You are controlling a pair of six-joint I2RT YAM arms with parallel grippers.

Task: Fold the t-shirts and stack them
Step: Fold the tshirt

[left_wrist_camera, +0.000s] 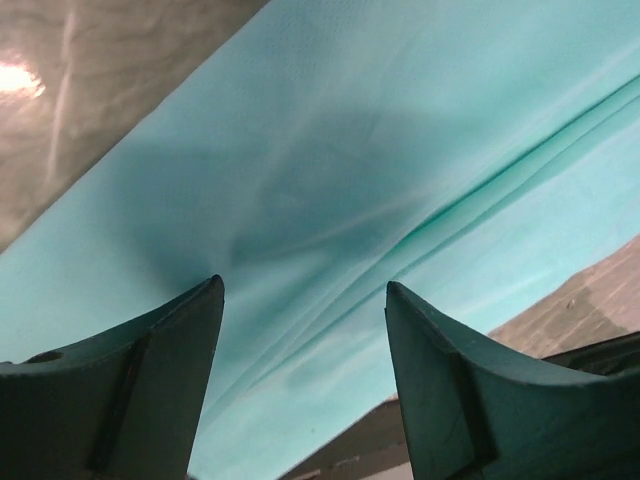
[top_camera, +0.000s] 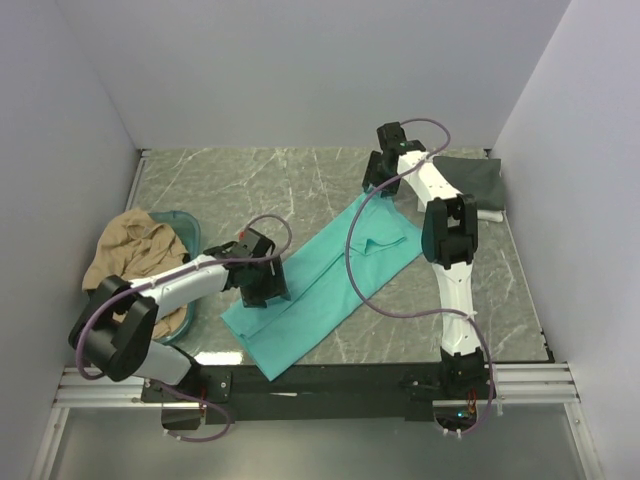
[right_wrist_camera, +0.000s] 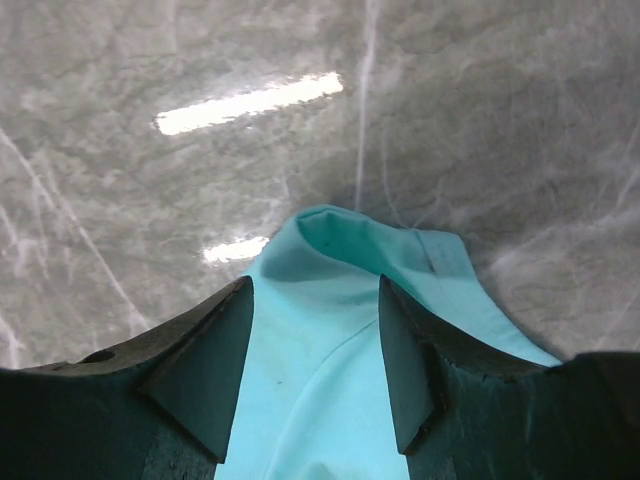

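Note:
The teal-green t-shirt [top_camera: 330, 280] lies as a long folded strip, diagonal across the table's middle. My left gripper [top_camera: 268, 290] is open just above its near-left part; in the left wrist view [left_wrist_camera: 303, 285] the jaws stand apart over the creased teal cloth [left_wrist_camera: 380, 150]. My right gripper [top_camera: 373, 190] is open at the strip's far end; in the right wrist view [right_wrist_camera: 315, 280] the shirt's end [right_wrist_camera: 340, 250] lies between the spread fingers. A tan t-shirt [top_camera: 135, 255] is bunched in the basket. A folded dark grey t-shirt [top_camera: 468, 180] lies at the back right, with a white one [top_camera: 490, 213] showing under it.
The teal plastic basket [top_camera: 185, 222] stands at the left edge beside the left arm. Grey walls close in the table on the left, back and right. The marble tabletop [top_camera: 250, 185] shows behind the teal shirt.

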